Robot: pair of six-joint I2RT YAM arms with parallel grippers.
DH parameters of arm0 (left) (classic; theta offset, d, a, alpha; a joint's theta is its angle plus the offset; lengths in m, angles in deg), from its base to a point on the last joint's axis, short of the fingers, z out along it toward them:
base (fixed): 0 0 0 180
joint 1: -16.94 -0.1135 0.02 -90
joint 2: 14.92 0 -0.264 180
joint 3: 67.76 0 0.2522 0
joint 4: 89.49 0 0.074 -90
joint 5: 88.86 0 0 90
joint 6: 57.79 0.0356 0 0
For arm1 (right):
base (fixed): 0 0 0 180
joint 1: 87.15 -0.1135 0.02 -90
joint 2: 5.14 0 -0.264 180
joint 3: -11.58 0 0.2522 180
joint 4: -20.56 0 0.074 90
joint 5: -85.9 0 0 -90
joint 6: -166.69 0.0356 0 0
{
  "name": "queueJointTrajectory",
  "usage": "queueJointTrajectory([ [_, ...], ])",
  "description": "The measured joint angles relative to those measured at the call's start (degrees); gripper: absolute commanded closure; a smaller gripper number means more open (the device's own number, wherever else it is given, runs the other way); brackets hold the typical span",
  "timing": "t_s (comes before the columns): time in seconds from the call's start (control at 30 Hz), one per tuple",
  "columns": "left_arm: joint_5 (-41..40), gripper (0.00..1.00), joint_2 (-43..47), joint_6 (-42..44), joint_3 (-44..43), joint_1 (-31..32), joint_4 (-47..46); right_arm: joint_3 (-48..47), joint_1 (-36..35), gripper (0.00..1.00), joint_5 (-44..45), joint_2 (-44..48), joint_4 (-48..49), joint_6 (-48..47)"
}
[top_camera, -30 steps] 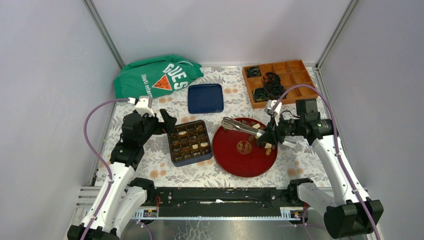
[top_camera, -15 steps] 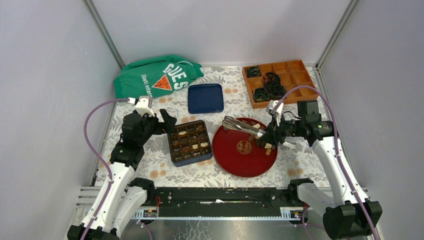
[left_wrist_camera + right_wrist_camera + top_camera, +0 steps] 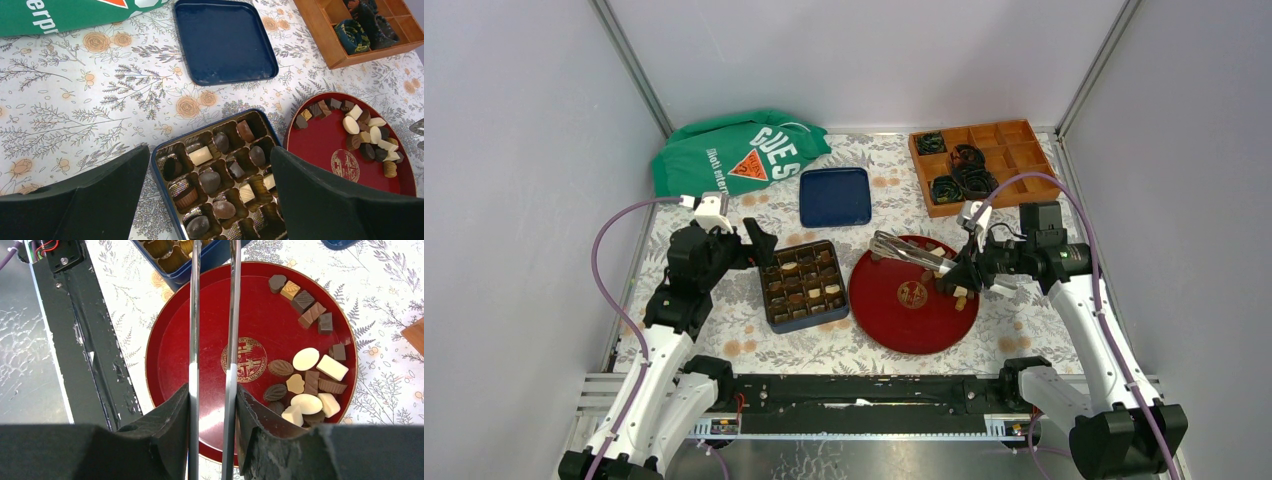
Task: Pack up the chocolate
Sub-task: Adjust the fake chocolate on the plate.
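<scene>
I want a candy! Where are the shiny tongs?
In the top view, the tongs are held in the right pincer, reaching across the far part of the red plate, right of the chocolate box.

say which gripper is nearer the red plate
Right. The right gripper, holding tongs, hangs over the red plate; the left gripper is left of it, past the box.

Robot lab cell (grey panel walls (image 3: 514, 150))

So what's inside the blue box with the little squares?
Chocolates sit in many cups of the blue box: dark ones, brown ones and a few cream-white. Some cups look empty. In the close-up view some cups on the right are covered by a black finger, so those cannot be seen.
</scene>
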Motion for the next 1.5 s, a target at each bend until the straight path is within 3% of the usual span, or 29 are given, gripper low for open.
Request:
queueJointTrajectory([
  [0.4,0.0,0.01,0.28,0.0,0.0,0.0,0.0,0.31,0.22,0.61,8.81,-0.02,1.22,1.01],
  [0.9,0.0,0.01,0.28,0.0,0.0,0.0,0.0,-1.18,-2.1,0.61,27.45,-11.34,-0.63,3.45],
  [1.07,0.0,0.01,0.28,0.0,0.0,0.0,0.0,-2.36,-6.14,0.6,30.21,-14.95,-0.22,5.29],
  [1.5,0.0,0.01,0.28,0.0,0.0,0.0,0.0,-5.33,-8.87,0.57,34.45,-18.99,0.0,7.76],
])
